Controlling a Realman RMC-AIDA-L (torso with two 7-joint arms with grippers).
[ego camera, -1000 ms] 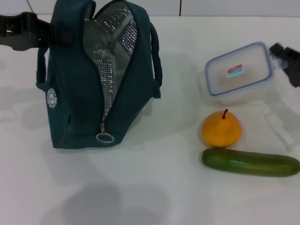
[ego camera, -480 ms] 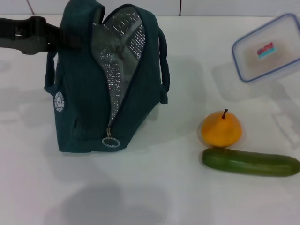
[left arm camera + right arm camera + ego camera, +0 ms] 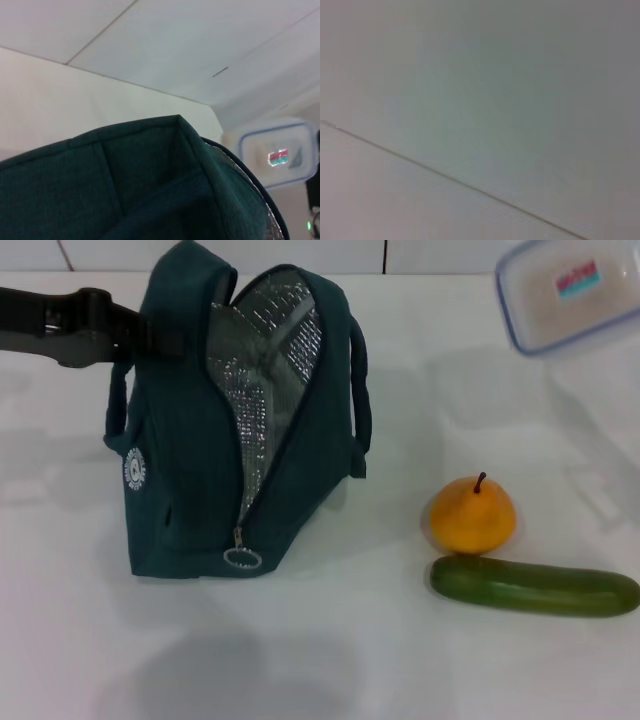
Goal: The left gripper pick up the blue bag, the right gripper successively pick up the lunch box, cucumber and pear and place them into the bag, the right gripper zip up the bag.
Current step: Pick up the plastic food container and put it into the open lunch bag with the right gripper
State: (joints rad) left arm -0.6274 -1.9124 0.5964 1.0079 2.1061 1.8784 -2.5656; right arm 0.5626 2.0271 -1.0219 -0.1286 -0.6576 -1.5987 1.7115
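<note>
Propping the blue bag (image 3: 190, 440) up at 9 o'clock of the table (image 3: 330, 640), the left gripper (image 3: 125, 332) meets it at the top edge by the near handle. It's clamped on the cloth, but fabric hides the fingertips, so can't tell how wide it's set; judging by the peaked, gaping mouth, it's prob. there to keep the opening up for loading.

Bag: dark teal woven cloth, soft-sided w/ a crinkly silver foil lining, a ring zip pull at the base of the open zip and a small white round logo on the side.

Lunch box (image 3: 570, 288) is at 1 o'clock, tilted and off the table, well apart from the bag. R gripper isn't in view, but a box in mid-air must be carried, likely en route to the bag mouth. It's clear rigid plastic w/ rounded corners, a blue-rimmed lid and a red/teal label.

Pear (image 3: 472, 516) sits at 4 o'clock, squat, smooth, yellow-orange, w/ a dark stem. Cucumber (image 3: 535, 587) lies flat just beside it at the pear's 6 o'clock, long, dark green, glossy. Both wait untouched.
</note>
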